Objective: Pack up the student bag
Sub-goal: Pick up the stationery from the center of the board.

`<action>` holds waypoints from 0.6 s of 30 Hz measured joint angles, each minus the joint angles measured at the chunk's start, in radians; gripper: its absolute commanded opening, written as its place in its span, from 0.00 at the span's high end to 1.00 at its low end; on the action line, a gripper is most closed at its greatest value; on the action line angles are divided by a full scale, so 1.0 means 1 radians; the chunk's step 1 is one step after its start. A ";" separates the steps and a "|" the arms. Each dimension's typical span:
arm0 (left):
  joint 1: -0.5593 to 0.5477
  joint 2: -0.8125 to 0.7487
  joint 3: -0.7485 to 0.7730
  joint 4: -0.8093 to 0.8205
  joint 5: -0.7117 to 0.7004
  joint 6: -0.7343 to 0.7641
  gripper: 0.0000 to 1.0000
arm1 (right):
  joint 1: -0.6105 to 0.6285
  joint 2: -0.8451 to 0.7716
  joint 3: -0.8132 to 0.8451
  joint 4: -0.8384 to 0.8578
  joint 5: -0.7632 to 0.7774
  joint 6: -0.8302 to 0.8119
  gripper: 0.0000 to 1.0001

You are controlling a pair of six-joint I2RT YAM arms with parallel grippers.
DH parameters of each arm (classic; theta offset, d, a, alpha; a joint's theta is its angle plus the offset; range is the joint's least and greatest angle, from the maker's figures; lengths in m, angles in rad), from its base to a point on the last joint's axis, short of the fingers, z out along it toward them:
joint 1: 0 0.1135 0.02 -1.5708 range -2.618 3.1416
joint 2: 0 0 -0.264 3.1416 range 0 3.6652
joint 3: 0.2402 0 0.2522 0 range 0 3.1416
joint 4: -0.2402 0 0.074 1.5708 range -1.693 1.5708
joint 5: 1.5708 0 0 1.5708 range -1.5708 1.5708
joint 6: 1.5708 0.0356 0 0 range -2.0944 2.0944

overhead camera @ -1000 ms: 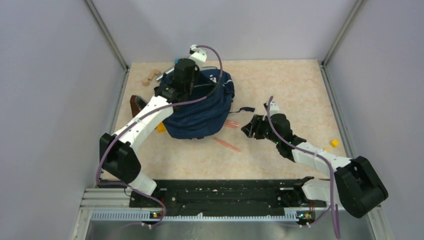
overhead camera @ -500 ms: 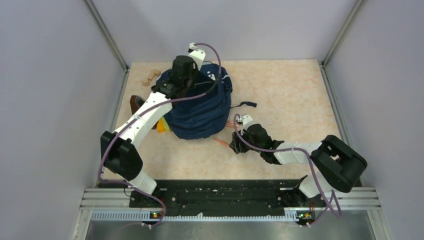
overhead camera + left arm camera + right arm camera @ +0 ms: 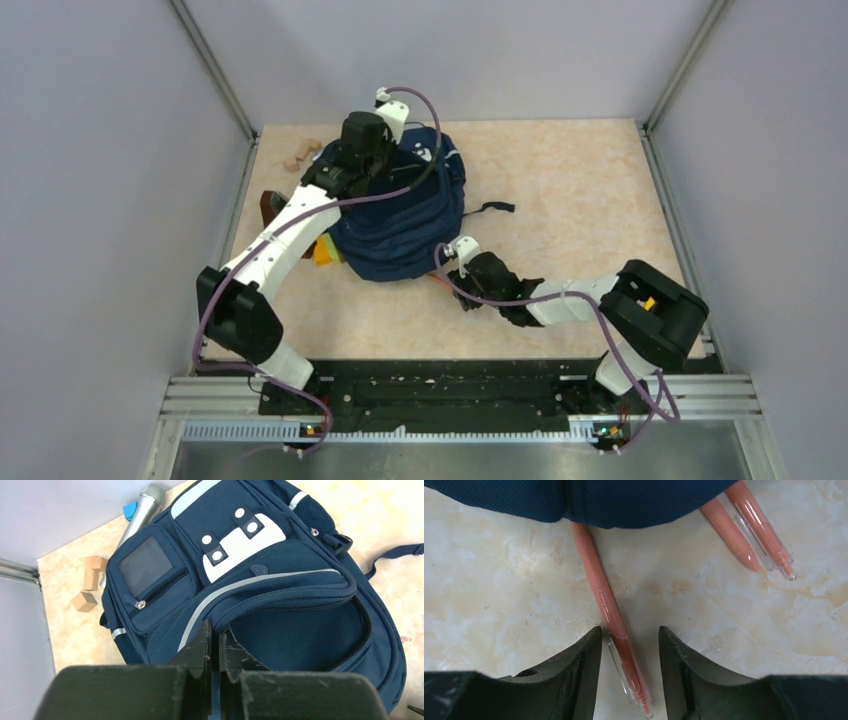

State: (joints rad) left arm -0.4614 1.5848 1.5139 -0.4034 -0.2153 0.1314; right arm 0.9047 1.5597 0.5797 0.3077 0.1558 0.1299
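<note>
The navy-blue student bag (image 3: pixel 410 215) lies at the table's back left, white patch (image 3: pixel 239 539) up, its main compartment gaping (image 3: pixel 300 630). My left gripper (image 3: pixel 215 630) is shut on the bag's fabric at the edge of that opening. My right gripper (image 3: pixel 630 632) is open and low over the table at the bag's near edge (image 3: pixel 574 500). An orange pen (image 3: pixel 609 607) lies between its fingers, its far end under the bag. Two more orange pens (image 3: pixel 749 527) lie to the right, partly under the bag.
A silver microphone (image 3: pixel 140 515) and wooden blocks (image 3: pixel 89 582) lie beyond the bag at the back left. A brown object (image 3: pixel 272 207) and a yellow-orange item (image 3: pixel 322 250) sit left of the bag. A dark strap (image 3: pixel 490 210) trails right.
My right gripper has moved left from the table's middle to the bag's near edge and now straddles the pen. My left gripper has held the bag's fabric nearly still.
</note>
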 measured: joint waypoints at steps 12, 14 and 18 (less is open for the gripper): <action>0.002 -0.132 -0.146 -0.003 0.063 -0.047 1.00 | 0.037 0.019 0.038 -0.043 0.019 -0.014 0.91; 0.002 -0.163 -0.180 0.000 0.075 -0.058 1.00 | 0.037 0.011 0.038 -0.053 0.022 -0.013 0.98; 0.002 -0.211 -0.238 0.007 0.098 -0.078 1.00 | 0.037 -0.057 0.036 -0.140 0.018 0.003 1.00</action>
State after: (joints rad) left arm -0.4599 1.3739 1.2762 -0.3965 -0.1177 0.0532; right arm 0.9417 1.5024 0.6155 0.1673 0.1741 0.1326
